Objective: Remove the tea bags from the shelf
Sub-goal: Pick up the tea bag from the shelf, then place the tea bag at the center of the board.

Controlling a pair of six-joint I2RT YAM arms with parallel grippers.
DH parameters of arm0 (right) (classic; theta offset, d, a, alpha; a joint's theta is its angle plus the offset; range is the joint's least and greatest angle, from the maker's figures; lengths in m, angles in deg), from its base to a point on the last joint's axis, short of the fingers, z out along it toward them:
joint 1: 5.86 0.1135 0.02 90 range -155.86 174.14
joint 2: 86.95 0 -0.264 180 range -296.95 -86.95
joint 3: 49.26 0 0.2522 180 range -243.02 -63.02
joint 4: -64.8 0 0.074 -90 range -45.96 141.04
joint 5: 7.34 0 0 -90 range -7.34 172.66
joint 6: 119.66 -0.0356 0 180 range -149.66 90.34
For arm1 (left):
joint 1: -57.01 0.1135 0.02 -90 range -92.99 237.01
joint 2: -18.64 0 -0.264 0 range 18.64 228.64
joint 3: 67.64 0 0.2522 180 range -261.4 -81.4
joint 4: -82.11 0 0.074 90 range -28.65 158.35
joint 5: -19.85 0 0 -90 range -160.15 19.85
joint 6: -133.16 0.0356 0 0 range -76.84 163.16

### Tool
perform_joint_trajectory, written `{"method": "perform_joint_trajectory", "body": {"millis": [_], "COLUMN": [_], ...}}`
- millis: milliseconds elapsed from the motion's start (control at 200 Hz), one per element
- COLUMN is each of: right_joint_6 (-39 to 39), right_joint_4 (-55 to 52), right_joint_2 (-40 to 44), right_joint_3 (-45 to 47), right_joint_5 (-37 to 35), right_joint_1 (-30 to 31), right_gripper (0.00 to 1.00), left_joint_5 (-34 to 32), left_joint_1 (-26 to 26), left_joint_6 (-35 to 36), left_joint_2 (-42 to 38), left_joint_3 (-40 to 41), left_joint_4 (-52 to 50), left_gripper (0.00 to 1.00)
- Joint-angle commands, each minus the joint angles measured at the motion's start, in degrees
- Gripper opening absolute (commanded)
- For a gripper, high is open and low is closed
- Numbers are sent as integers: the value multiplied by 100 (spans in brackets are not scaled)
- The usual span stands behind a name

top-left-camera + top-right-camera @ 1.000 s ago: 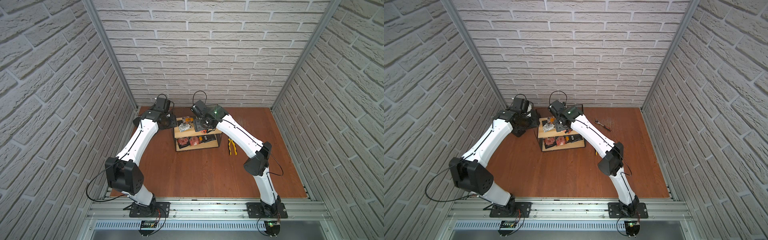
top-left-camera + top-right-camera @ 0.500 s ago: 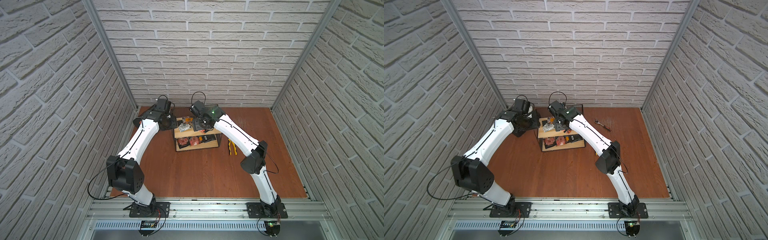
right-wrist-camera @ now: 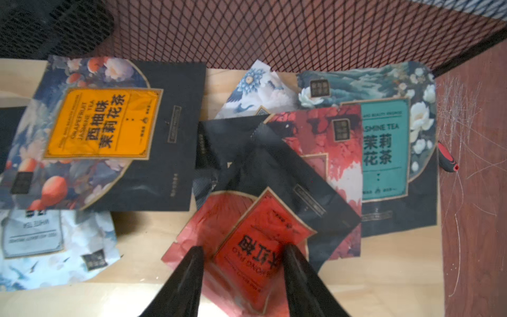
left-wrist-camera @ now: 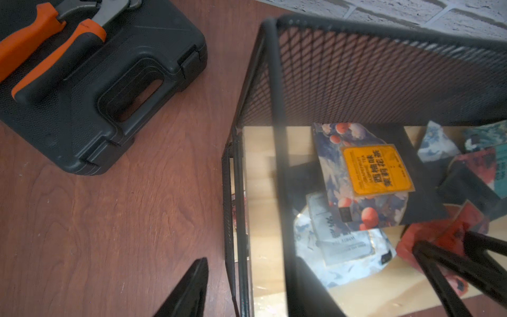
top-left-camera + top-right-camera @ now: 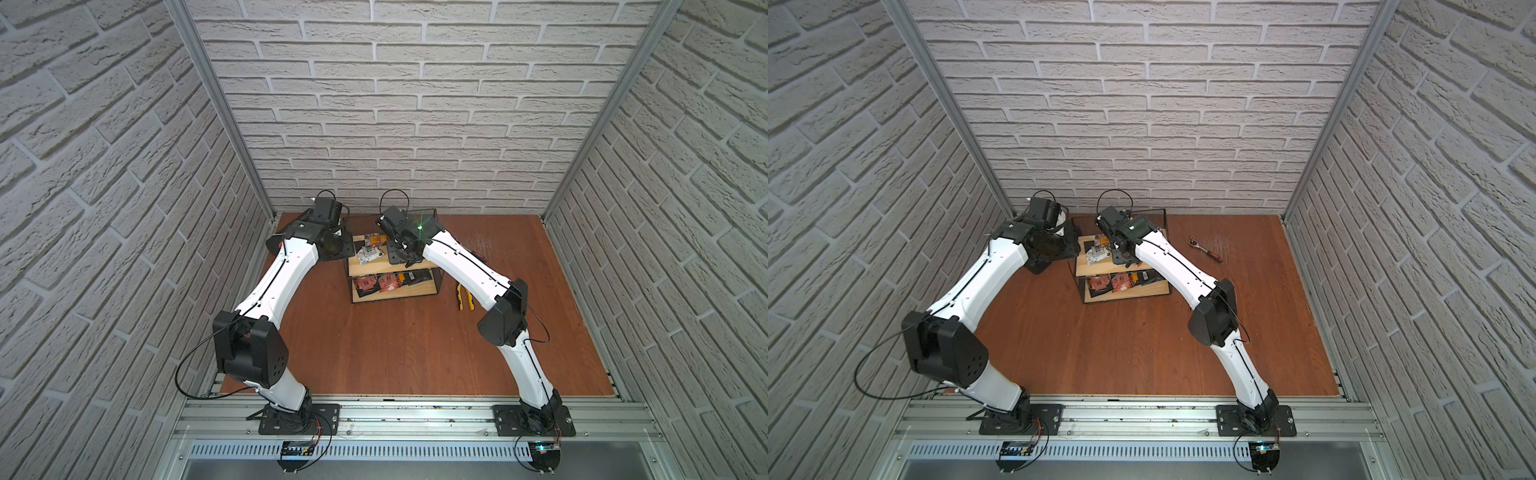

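Red tea bag (image 3: 255, 227) on the shelf's (image 5: 357, 267) top tier lies between the right gripper's (image 3: 244, 248) part-open fingers, so we judge a grasp underway; left gripper (image 4: 251, 263) gapes empty beside its left edge; next: pinch, lift clear.

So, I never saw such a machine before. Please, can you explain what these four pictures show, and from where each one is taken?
This is a robot with two white arms mounted at the front edge of a wooden table; each ends in a two-finger gripper. Both top views look down from two cameras overhead. The other two pictures come from small cameras on the wrists. At the back stands a two-tier shelf with tea bags on both boards. Around it lie a black tool case with orange-handled pliers on top, yellow-handled pliers and a ratchet. The right gripper has its fingers apart over a red tea bag, not yet pinching it. The left gripper straddles the shelf's mesh side; whether it grips, I cannot tell.
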Motion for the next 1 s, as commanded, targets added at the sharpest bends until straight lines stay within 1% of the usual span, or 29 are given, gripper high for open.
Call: {"method": "perform_joint_trajectory", "body": {"millis": [0, 60, 290, 580, 780, 995], "right_joint_6": [-134, -154, -266, -207, -122, -100], "right_joint_4": [-81, -57, -49, 85, 284, 684], "right_joint_2": [245, 304, 478, 906, 1419, 2216], "right_joint_3": [331, 361, 361, 386, 682, 1596], "right_joint_5": [118, 118, 131, 76, 109, 237], "right_joint_1": [-21, -21, -21, -17, 30, 45], "right_gripper": [42, 37, 26, 10, 6, 6], "left_joint_5": [43, 45, 39, 53, 71, 106], "left_joint_1": [21, 17, 18, 24, 18, 20], "left_joint_6": [100, 100, 122, 136, 136, 120], "left_joint_2": [86, 101, 142, 187, 222, 291], "left_joint_3": [5, -17, -87, -109, -109, -118], "left_joint_4": [117, 118, 95, 93, 117, 146], "left_gripper": [53, 52, 52, 52, 52, 47]}}
